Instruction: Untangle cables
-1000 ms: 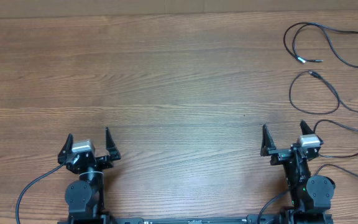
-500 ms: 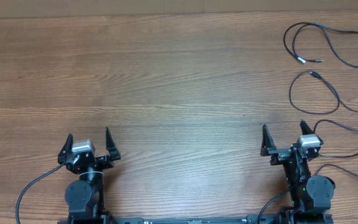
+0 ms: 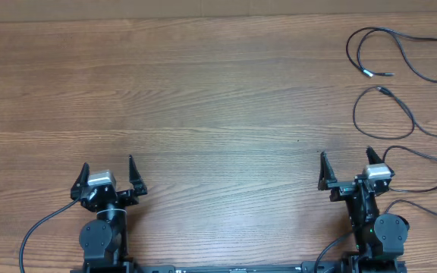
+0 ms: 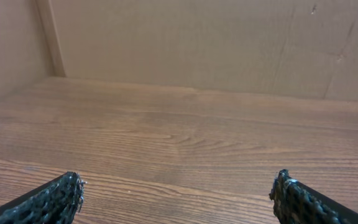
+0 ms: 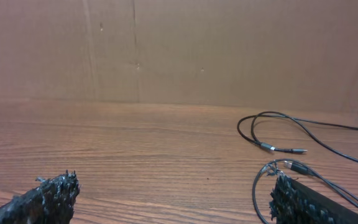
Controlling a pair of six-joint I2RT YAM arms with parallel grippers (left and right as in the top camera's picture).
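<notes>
**Cables lie loose at the table's far right, both pincers wide and holding nothing**

The cables (image 3: 400, 70) are thin black cords spread in open loops at about 2 o'clock on the wooden table (image 3: 203, 91), seen from above. The uppermost cord curls round on itself, and its small plug tip lies inside the curl. Just below it, a second cord makes a separate loop with its own tip pointing toward 10 o'clock. More thin strands run off the table's right edge at 3 o'clock, passing close to the right arm. I can't tell from here whether any of the cords cross one another there.

From the right wrist camera the cables (image 5: 278, 142) sit ahead at about 1 o'clock, with one loop coming close to the right-hand finger.

The right gripper (image 3: 346, 156) rests at 5 o'clock, near the front edge, short of the cable loops with bare wood between. Its jaws are spread wide with nothing between them (image 5: 173, 180).

The left gripper (image 3: 108, 165) sits at 7 o'clock, well apart from the cables. Its jaws are also spread wide over bare wood (image 4: 178, 180).

A cardboard wall (image 4: 197, 43) stands behind the table.
</notes>
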